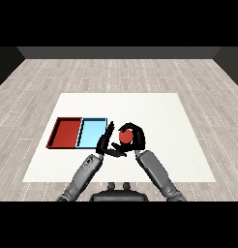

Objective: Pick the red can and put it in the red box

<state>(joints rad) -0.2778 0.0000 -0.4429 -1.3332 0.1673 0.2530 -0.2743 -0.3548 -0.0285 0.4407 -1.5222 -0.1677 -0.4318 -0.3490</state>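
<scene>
The red can point(125, 136) sits inside my right hand point(134, 136), whose fingers and thumb curl round it, just right of the trays and a little above the table. My left hand point(106, 141) is beside it on the left, fingers straight and pointing up, thumb stretched toward the can. The red tray point(66, 132) lies at the left of the table with nothing in it that I can see.
A light blue tray point(93, 133) adjoins the red tray on its right, close to my left hand. The white table point(164, 121) stretches out to the right and behind the hands.
</scene>
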